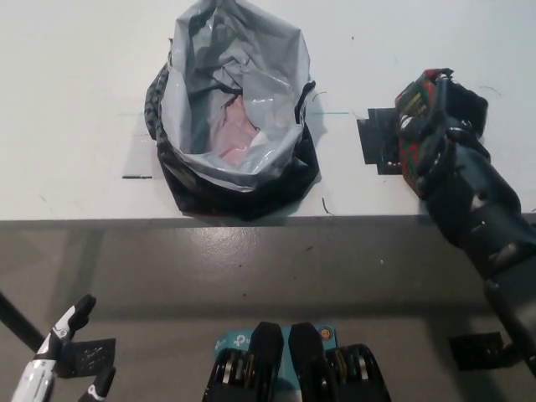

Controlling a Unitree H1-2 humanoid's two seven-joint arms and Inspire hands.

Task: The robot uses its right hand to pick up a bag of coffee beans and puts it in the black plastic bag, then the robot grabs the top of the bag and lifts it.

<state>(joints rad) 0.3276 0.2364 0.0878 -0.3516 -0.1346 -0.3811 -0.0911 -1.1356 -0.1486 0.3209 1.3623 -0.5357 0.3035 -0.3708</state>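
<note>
The black plastic bag (239, 126) stands open on the white table (75, 100), its grey lining rolled outward and something pale pink inside. To its right lies the coffee bean bag (412, 126), red and green patterned, on a black tape mark. My black right hand (444, 138) covers it from the near right side, fingers wrapped around the pack. My white left hand (59, 356) rests low at the bottom left, off the table, fingers apart and holding nothing.
The table's front edge (251, 219) runs across the middle of the view, with grey floor below it. A short black tape strip (136, 177) lies left of the plastic bag. A black marker (477, 350) sits on the floor at lower right.
</note>
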